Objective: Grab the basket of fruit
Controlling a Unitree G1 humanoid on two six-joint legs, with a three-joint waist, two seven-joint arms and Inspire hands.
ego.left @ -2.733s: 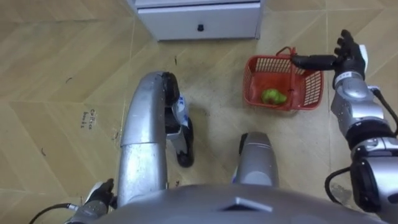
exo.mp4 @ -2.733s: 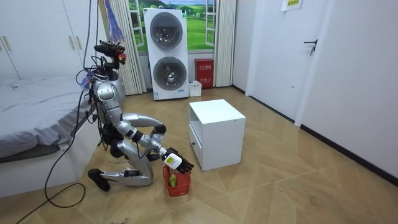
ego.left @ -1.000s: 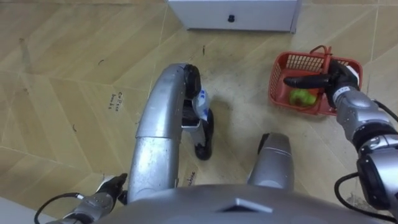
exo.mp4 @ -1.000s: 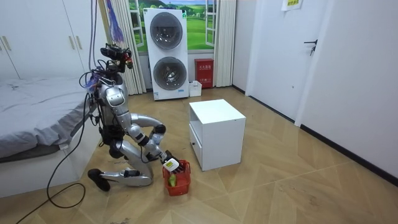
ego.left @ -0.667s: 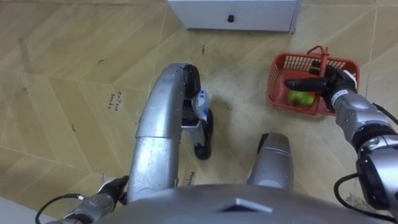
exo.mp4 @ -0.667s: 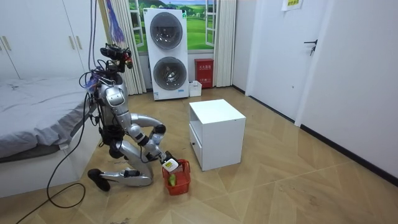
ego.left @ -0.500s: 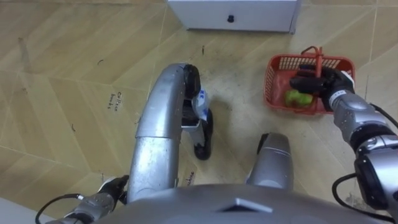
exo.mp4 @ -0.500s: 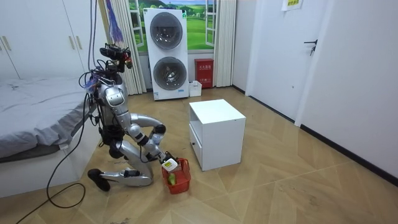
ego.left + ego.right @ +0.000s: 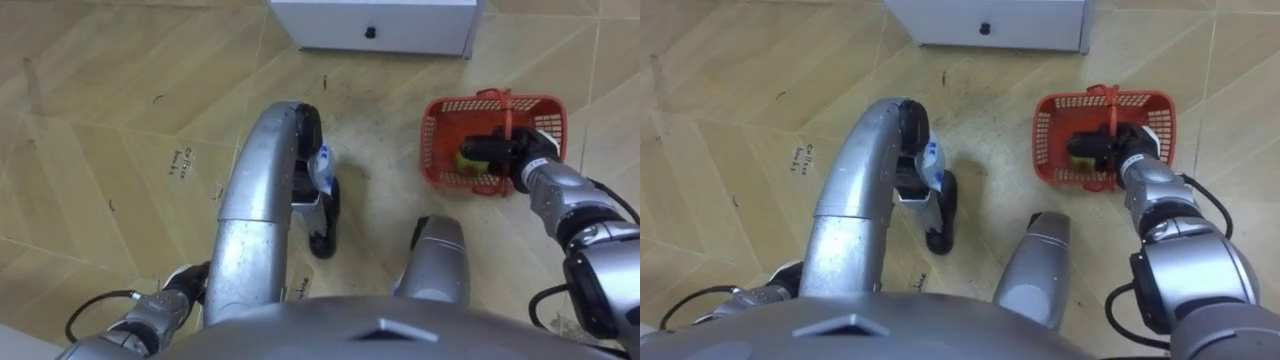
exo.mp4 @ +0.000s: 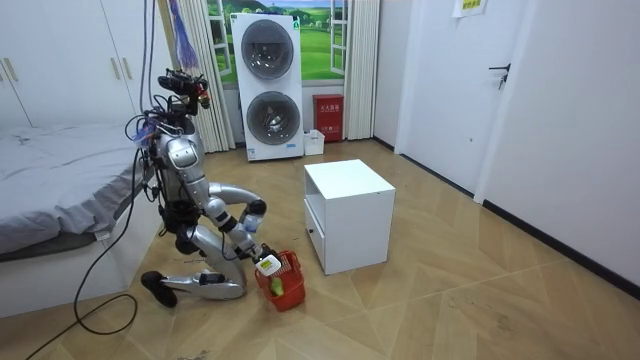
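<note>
Robot: kneeling on the wood-patterned floor [image 10: 450, 300], between the grey-covered bed [image 10: 50, 170] and the white cube-shaped cabinet [image 10: 348, 205], head bent down towards its work.
Task's thing: the red plastic fruit basket [image 9: 433, 140] with lattice walls is down by the robot's right knee, just in front of the cabinet.
Contents: one green round fruit [image 9: 466, 161], half hidden behind the hand.
Right hand [image 9: 515, 152]: over the middle of the basket, dark fingers wrapped round its thin red hoop handle [image 9: 507, 112]; a firm hold, by the look of it.
Left hand [image 9: 178, 300]: low at the robot's left side, well away from the basket; whether it is open or closed I cannot tell.
Done: the reach and the grasp.
Basket's attitude: from the room view it sits tilted, as though one side is coming up; I cannot tell whether the bottom is clear of the floor.
Left to do: raise it fully and level, keeping the fruit from rolling out.
Stage, in my judgement: well past halfway, with only the lift remaining.
</note>
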